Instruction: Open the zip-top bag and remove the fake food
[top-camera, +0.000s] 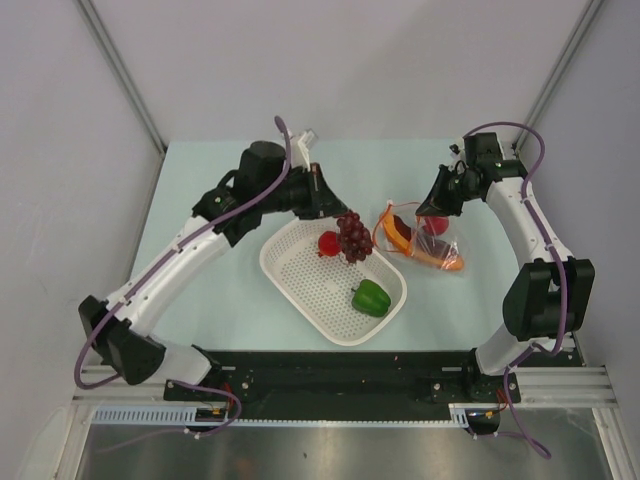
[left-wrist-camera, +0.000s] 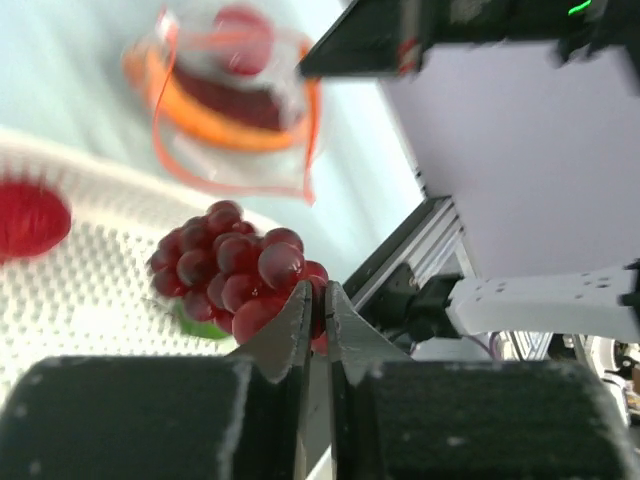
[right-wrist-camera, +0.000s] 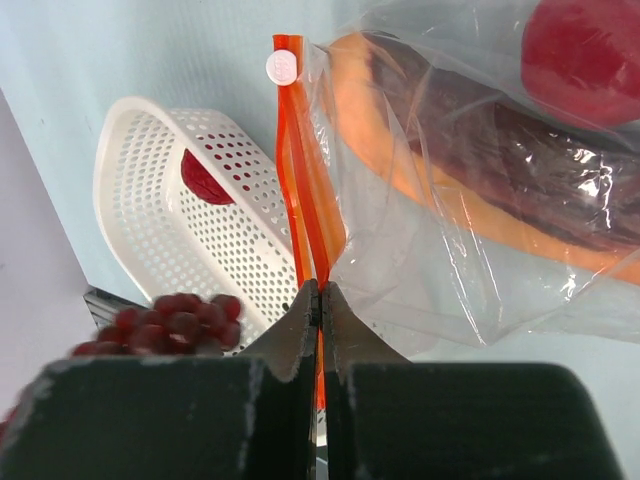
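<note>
Table: pale blue-green top, everything is playing out on it.
Left arm: stretched from the near-left corner toward the far rim of the basket.
Right arm: bent round from the right, wrist pointing in at the bag.
Basket: white and perforated, mid-table, lying between the two arms.
Zip-top bag: clear and crinkly, just right of the basket on the table, mouth gaping toward the basket.
Left gripper: pinched nearly closed on the edge of the grape bunch.
Right gripper: fingers pressed together on the bag's orange zipper strip, which runs straight up out of them.
Grape bunch: dark red-purple, at the basket's far rim; it hangs there from the left gripper.
Orange piece: long and curved, inside the bag along its near side.
Dark piece: purple-brown, inside the bag, lying against the orange one.
Green pepper: in the basket, near-right corner.
Red fruit: in the basket, clear of the grapes, on their left.
Second red fruit: round, inside the bag, beyond the dark piece.
</note>
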